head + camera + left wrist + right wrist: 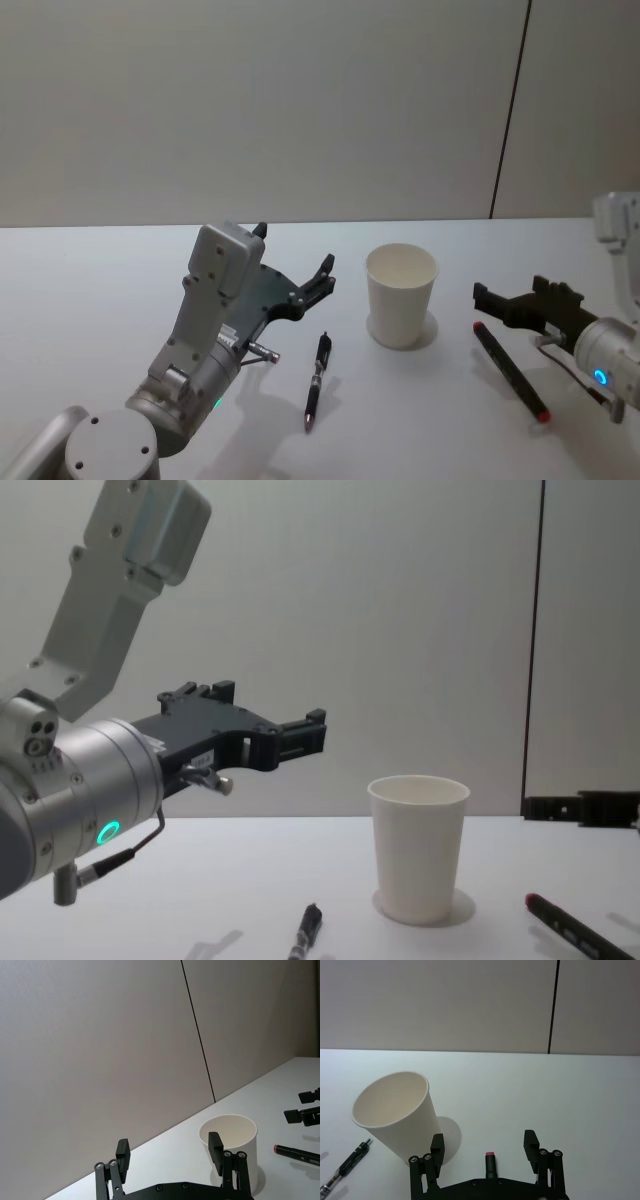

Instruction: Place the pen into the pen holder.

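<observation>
On the worktop, the pen holder is standing between a black pen and a red-tipped pen. Above them, the left hand and the right hand are hovering, both released.

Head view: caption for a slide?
Open left claw and open right claw flank the paper cup, black pen and red-tipped pen alongside.

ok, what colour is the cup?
Plain white cup, clearest in the chest view.

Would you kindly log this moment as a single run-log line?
left claw: open, empty, raised left of pen holder | right claw: open, above red-tipped pen | black pen: on table | pen holder: upright
</observation>
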Robot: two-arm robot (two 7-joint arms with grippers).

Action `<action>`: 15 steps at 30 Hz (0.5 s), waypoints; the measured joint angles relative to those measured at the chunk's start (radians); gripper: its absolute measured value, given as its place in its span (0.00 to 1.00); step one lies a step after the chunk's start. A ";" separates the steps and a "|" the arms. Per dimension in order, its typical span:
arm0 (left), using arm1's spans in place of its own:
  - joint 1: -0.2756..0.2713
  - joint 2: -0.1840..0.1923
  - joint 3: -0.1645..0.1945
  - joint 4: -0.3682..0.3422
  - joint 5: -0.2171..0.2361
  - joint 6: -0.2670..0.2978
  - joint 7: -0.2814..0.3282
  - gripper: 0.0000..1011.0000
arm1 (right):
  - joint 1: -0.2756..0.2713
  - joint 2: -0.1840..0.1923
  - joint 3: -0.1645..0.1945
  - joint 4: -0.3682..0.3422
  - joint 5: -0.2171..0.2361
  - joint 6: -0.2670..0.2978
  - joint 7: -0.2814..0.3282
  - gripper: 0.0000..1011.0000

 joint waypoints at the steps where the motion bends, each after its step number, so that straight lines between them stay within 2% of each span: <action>1: 0.000 0.000 0.000 0.000 0.000 0.000 0.000 0.99 | 0.004 -0.002 -0.001 0.003 0.001 0.011 -0.002 0.99; 15: 0.000 0.000 0.000 0.000 0.000 0.000 0.000 0.99 | 0.056 -0.033 -0.014 0.048 -0.012 0.158 -0.046 0.99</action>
